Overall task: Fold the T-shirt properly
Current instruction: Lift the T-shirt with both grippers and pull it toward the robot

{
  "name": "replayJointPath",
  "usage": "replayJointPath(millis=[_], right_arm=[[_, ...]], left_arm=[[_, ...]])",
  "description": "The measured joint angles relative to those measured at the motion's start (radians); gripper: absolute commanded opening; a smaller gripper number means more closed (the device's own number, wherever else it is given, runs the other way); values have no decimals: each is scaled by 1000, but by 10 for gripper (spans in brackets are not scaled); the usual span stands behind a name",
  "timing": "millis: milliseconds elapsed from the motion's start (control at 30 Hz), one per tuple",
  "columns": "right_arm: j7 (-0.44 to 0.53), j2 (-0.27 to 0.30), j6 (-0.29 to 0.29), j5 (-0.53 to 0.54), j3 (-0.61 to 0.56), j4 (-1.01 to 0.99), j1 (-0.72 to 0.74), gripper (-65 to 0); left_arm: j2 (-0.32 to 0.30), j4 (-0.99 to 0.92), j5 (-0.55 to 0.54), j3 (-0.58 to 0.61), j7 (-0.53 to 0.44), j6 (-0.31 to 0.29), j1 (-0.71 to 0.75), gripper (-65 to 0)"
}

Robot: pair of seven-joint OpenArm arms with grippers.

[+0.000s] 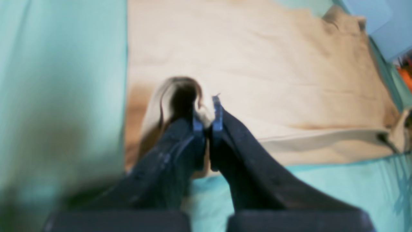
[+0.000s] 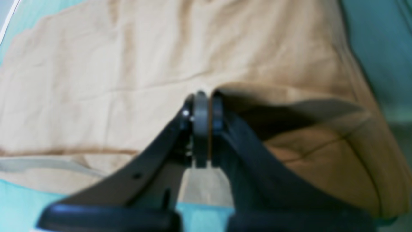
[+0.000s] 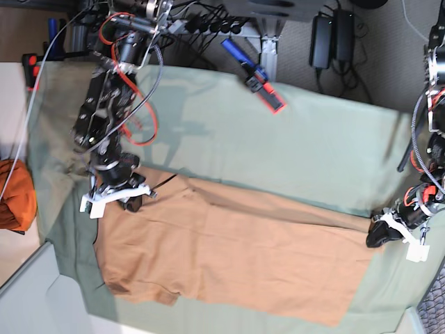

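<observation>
Cloth fills the close views. In the left wrist view, the left end effector [image 1: 207,111] has its two dark fingers pressed together on a raised pinch of the T-shirt [image 1: 257,64], which bulges up just beside the fingertips with a dark shadowed fold. Beyond the fingertips the tan fabric lies flat on the pale green tabletop [image 1: 61,80] cover.

In the right wrist view, the right end effector [image 2: 204,103] is likewise clamped on the T-shirt [image 2: 112,71], with a lifted fold of fabric draping to one side of the fingers and casting a shadow. Past it the shirt spreads out smooth with light creases.

From the base view, farther off, the T-shirt [image 3: 236,254] stretches between the two arms across the green-covered tabletop [image 3: 292,132]. The right end effector [image 3: 115,197] grips one end, and the left end effector [image 3: 389,232] grips the opposite end. Well apart from the right end effector, at the frame edge, sits an orange cloth bundle [image 3: 15,196].
</observation>
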Motion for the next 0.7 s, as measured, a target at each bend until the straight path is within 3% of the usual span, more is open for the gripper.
replayJointPath(millis=[167, 333, 433, 500, 700], right_arm=[[0, 2, 0, -29, -32, -60, 55, -650], [8, 3, 1, -47, -46, -103, 71, -635], [10, 2, 16, -47, -47, -112, 68, -328], [16, 2, 16, -47, -47, -112, 69, -204], [-17, 2, 16, -50, -40, -71, 68, -207]], left_arm=[[2, -64, 2, 0, -38, 0, -25, -639], [2, -64, 23, 0, -63, 0, -28, -371], [2, -64, 46, 0, -81, 0, -28, -293], [2, -64, 46, 0, -82, 0, -28, -293], [-8, -53, 42, -31, -61, 0, -27, -293]])
